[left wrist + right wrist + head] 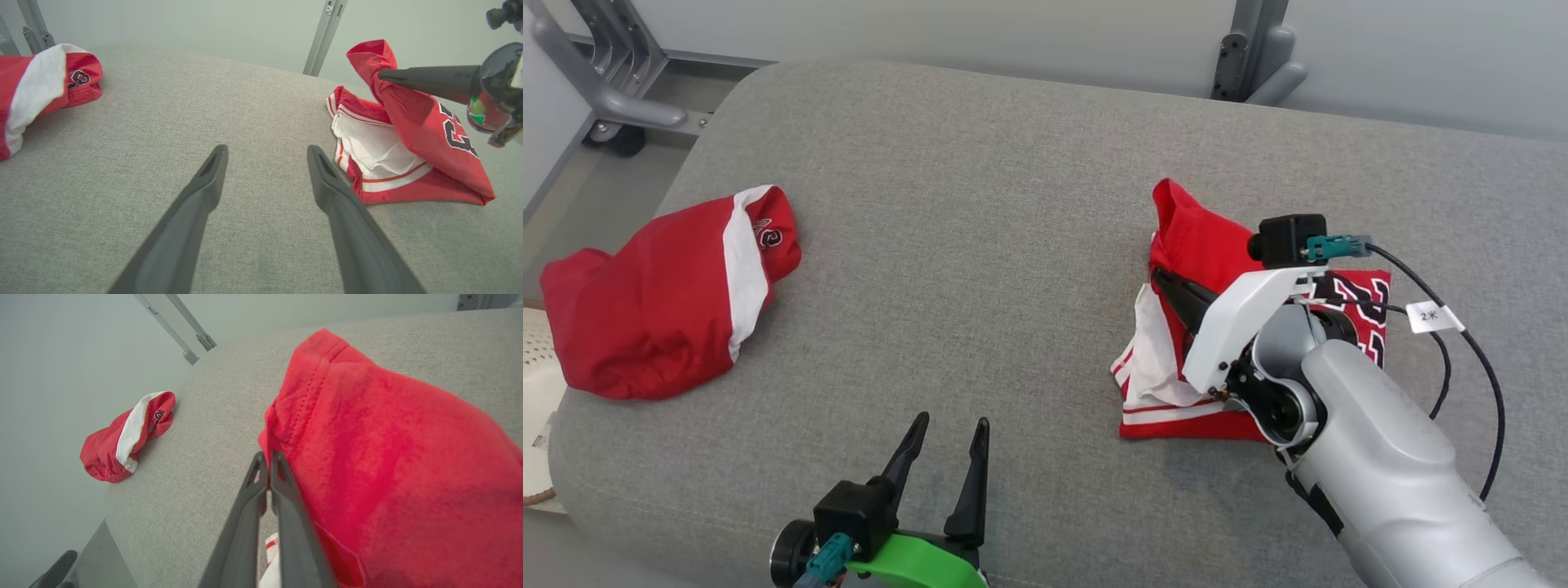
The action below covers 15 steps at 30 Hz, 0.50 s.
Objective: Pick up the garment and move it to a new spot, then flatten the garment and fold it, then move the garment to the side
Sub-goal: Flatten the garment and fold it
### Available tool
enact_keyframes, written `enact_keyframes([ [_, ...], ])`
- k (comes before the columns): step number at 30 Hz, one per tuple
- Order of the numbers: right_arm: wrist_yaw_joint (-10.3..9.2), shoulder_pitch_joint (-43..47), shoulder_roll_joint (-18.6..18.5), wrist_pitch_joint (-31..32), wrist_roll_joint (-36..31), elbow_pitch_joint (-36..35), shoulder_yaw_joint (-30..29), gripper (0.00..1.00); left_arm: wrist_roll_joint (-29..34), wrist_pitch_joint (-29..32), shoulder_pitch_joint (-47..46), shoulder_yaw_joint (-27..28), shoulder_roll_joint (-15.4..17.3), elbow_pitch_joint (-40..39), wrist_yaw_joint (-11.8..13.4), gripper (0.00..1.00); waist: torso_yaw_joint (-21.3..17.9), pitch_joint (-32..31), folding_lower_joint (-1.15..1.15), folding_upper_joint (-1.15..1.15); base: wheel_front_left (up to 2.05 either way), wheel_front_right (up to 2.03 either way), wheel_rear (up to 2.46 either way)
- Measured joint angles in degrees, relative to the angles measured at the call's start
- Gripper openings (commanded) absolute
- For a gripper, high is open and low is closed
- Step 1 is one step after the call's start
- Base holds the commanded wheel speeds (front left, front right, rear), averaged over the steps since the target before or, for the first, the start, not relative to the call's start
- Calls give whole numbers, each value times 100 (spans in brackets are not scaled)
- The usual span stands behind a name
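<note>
Gripping: right gripper point(1161, 278) point(265, 457) pinched tight on a raised peak of the crumpled red jersey garment with white trim and black numerals point(1196, 233) point(412, 122) point(388, 457); the rest of the cloth lies on the cushion.
Garment position: toward the cushion's right edge, about midway between its far and near edges, white lining turned up on the side facing the other arm.
Left arm: left gripper point(952, 425) point(267, 153), fingers spread wide and holding nothing, above the cushion's near edge, well apart from both cloths.
Second cloth: bunched red garment with a broad white band point(645, 302) point(118, 449), at the cushion's left edge.
Surface: broad grey woven-fabric cushion point(980, 229) with rounded corners.
Room: pale grey wall panels point(931, 24) behind the far edge; grey metal frame on a black caster point(621, 135) off the far left corner.
</note>
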Motion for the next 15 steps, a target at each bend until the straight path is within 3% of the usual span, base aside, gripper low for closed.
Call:
enact_keyframes([
  [4,-1,-103,80,-59,-20,313,183,0,-16,-19,-37,-5,-12,15,-5,100,66,50,0,0,0,0,0],
  [5,-1,-115,88,-88,-35,378,216,11,-16,-19,-39,-7,-14,20,-4,100,73,59,0,0,0,0,0],
  [6,-1,-127,98,-115,-46,430,236,95,-19,-20,-40,-1,-15,25,-4,100,74,62,0,0,0,0,0],
  [7,-1,-137,105,-142,-45,469,250,100,-25,-22,-40,2,-15,30,-4,100,69,61,0,0,0,0,0],
  [15,0,-124,-154,-709,144,-67,51,100,-75,-52,-28,70,12,41,48,100,-141,5,0,0,0,0,0],
])
